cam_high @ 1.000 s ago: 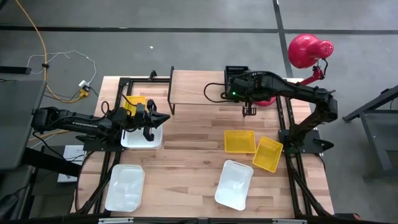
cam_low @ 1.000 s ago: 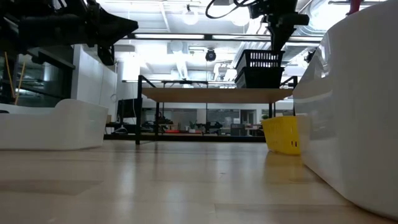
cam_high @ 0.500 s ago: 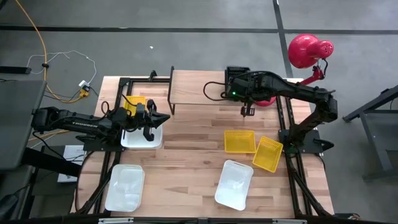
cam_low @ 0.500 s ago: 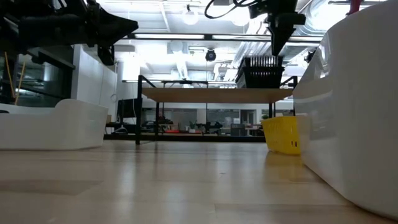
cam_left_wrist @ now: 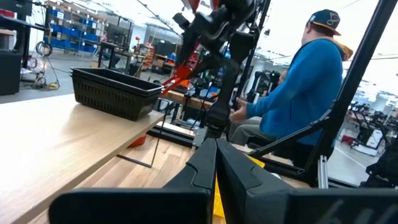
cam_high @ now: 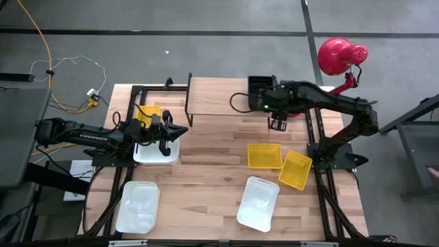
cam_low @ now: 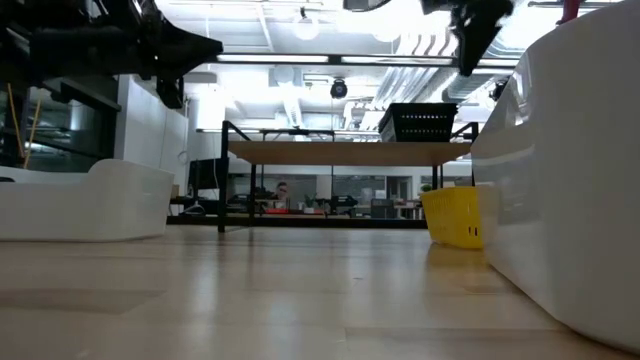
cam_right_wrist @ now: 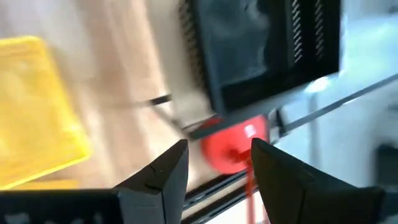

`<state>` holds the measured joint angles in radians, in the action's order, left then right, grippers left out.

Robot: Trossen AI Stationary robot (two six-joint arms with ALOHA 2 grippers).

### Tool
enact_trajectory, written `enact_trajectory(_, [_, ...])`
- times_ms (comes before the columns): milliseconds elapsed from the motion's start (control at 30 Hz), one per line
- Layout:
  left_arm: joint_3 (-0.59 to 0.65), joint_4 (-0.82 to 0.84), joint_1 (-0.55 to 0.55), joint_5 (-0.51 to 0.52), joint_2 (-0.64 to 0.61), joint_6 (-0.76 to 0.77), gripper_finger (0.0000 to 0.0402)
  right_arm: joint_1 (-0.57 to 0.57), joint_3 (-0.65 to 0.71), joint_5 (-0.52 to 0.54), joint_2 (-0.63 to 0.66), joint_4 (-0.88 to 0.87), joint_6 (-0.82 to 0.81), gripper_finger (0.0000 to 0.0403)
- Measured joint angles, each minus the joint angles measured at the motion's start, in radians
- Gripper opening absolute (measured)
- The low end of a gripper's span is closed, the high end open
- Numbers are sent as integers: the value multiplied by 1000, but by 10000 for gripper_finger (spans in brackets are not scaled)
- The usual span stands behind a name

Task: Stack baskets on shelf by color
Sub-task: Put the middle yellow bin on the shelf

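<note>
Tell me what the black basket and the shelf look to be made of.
Black basket: likely moulded plastic, matte, with fine vertical slots in its walls and a rolled rim. Shelf: top looks like light wood or wood laminate with visible grain, smooth finish; its thin black legs look like painted metal, though that is less certain.

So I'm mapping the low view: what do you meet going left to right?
White basket → left arm's shut fingers → shelf → black basket → yellow basket → big white basket.
</note>
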<state>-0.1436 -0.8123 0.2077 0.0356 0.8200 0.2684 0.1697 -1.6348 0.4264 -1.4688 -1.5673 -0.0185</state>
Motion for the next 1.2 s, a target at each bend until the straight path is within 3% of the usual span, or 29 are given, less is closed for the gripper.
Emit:
enact_trajectory(167, [0,0,0,2,0,0,0,-55,0,-196,81,1,-247,158])
enact_trajectory(300, [0,1,0,2,0,7,0,-137,54,-220,131,2,-441,157])
enact_trajectory(533, [0,1,0,-1,0,9,0,-271,420,-229,244,96,-692,156])
enact_trajectory(800, [0,1,0,2,0,9,0,-302,805,-383,316,410,-884,156])
enact_trajectory(900, [0,0,0,2,0,-1,0,-301,866,-371,319,496,-918,156])
enact_trajectory(1100, [0,0,0,2,0,-10,0,-301,899,-199,319,562,-1071,156])
enact_trajectory(1200, [0,0,0,2,0,-10,0,-301,900,-184,311,577,-1134,156])
